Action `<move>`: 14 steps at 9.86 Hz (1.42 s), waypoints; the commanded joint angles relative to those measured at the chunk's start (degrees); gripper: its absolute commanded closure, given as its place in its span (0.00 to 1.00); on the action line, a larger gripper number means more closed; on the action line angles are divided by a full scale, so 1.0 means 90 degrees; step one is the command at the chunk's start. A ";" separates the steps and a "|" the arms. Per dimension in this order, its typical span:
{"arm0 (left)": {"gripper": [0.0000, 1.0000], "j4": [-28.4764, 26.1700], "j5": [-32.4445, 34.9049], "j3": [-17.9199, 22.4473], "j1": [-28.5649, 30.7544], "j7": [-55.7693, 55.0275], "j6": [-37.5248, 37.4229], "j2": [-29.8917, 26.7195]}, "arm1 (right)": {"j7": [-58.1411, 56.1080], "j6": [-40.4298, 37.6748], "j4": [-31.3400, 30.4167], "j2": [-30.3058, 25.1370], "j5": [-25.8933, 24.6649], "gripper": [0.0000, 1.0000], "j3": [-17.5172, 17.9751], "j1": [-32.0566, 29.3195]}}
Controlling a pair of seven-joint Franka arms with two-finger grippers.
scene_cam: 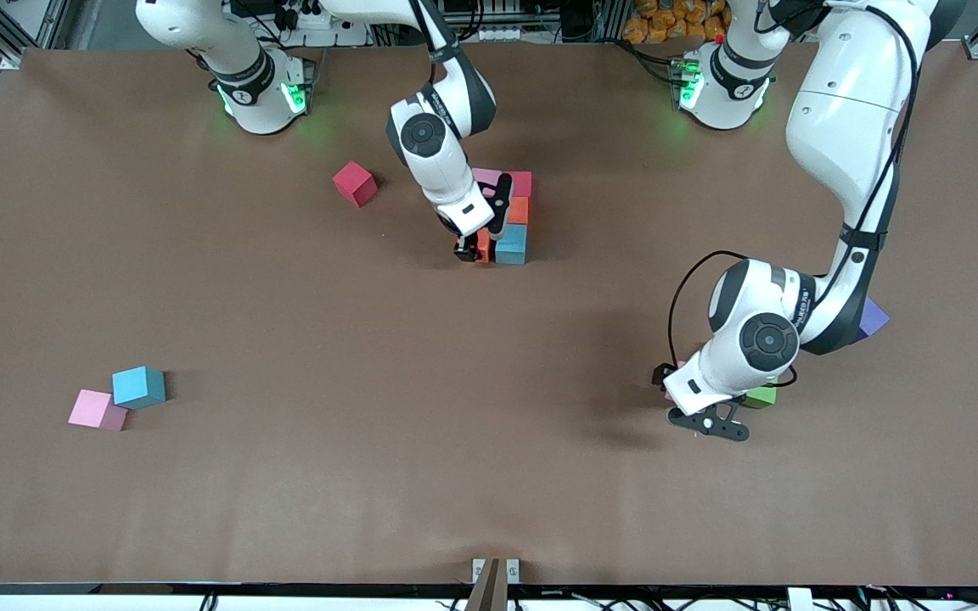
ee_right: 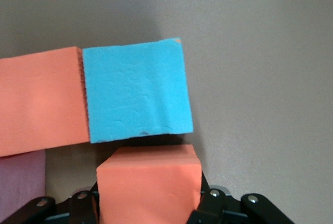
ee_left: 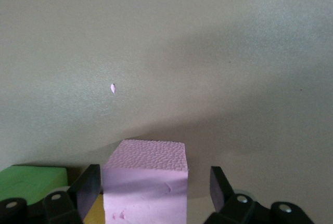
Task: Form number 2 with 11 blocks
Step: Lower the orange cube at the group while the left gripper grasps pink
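A: What sits nearest the camera?
B: The left gripper (scene_cam: 704, 422), low at the left arm's end of the table, jaws spread around a pink block (ee_left: 146, 182) without clamping it. A green block (scene_cam: 761, 395) lies just beside it.
A: And farther off?
B: The right gripper (scene_cam: 474, 249) grips an orange block (ee_right: 149, 188), directly beside the light blue block (scene_cam: 512, 243) of the started number 2 (scene_cam: 509, 217).
A: Texture?
B: Matte, dimpled foam cubes with square edges.
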 commanded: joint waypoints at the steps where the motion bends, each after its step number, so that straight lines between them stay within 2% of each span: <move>1: 0.12 -0.0260 0.0161 -0.0114 0.0142 0.0115 0.0230 -0.0078 | 0.0057 0.0082 0.0061 0.0144 0.0272 0.84 -0.0055 0.0163; 5: 0.33 -0.0611 0.0161 -0.0231 0.0346 0.0204 0.0230 -0.0224 | 0.0087 0.0141 0.0159 0.0281 0.0272 0.84 -0.0055 0.0192; 6: 0.47 -0.0661 0.0161 -0.0280 0.0376 0.0204 0.0230 -0.0292 | 0.0164 0.0131 0.0198 0.0291 0.0272 0.84 -0.0055 0.0211; 7: 0.67 -0.0651 0.0161 -0.0358 0.0454 0.0204 0.0220 -0.0312 | 0.0213 0.0131 0.0227 0.0291 0.0272 0.85 -0.0055 0.0212; 8: 0.74 -0.0622 0.0161 -0.0426 0.0532 0.0204 0.0210 -0.0351 | 0.0223 0.0131 0.0237 0.0300 0.0272 0.85 -0.0055 0.0231; 13: 0.73 -0.0476 0.0093 -0.0759 0.0640 0.0106 0.0210 -0.0517 | 0.0262 0.0170 0.0247 0.0349 0.0272 0.85 -0.0055 0.0251; 14: 0.73 -0.0475 0.0093 -0.0769 0.0640 0.0106 0.0201 -0.0527 | 0.0330 0.0180 0.0266 0.0349 0.0272 0.64 -0.0055 0.0260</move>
